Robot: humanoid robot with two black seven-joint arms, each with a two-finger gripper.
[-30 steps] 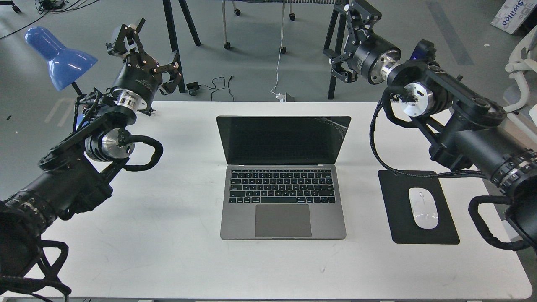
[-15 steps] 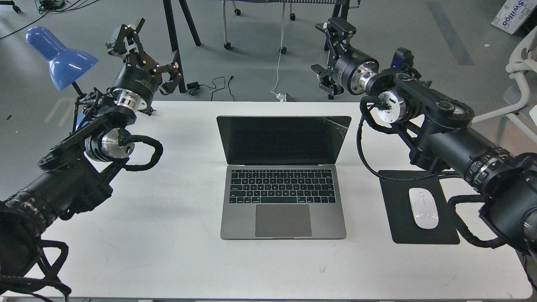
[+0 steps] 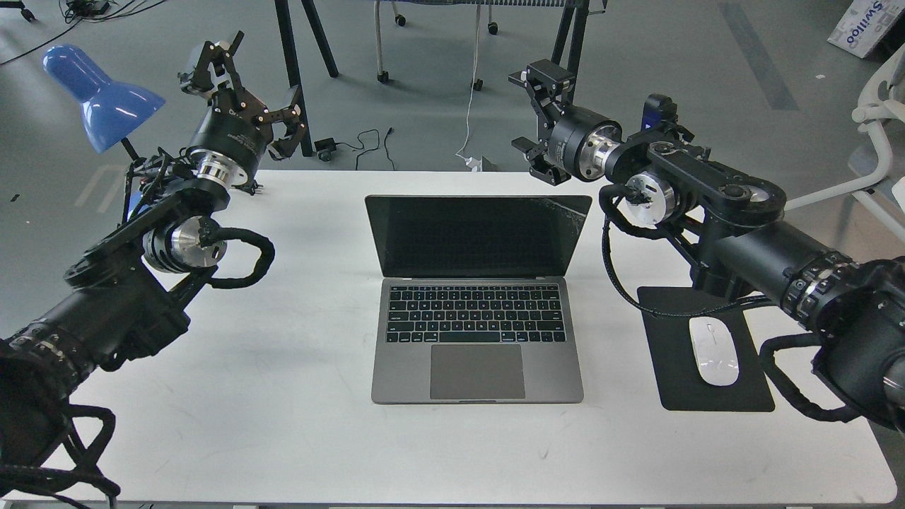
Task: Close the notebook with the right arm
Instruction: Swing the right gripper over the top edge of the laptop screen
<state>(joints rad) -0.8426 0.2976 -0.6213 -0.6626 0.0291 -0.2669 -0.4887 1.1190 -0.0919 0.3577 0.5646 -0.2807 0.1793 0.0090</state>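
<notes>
Grey metal and a black screen marked the notebook (image 3: 477, 300), which lay open in the middle of the white table (image 3: 283, 396), its keyboard half flat on the surface and its lid standing up and tilted back toward the far edge. Fine cracks showed at the screen's upper right corner. To its right, near but apart, a black mousepad (image 3: 735, 392) carried a white mouse (image 3: 714, 350).

From the right side the right arm (image 3: 749, 247) reached across above the mousepad, black cable loops hanging from it. Its far end, the right gripper (image 3: 532, 112), hung over the table's far edge, above and just behind the lid's upper right corner and not touching it. Its two black fingers stood apart, one high and one low, with nothing between them.

On the opposite side the left arm (image 3: 127, 283) rose from the lower left corner of the view. The left gripper (image 3: 237, 88) was held up beyond the table's far left corner, well apart from the notebook, its fingers spread wide and gripping nothing. A blue lamp (image 3: 99, 92) stood just to the left of it, off the table's corner. Behind the table the grey floor (image 3: 707, 56) showed black cables, a white lead and dark stand legs
</notes>
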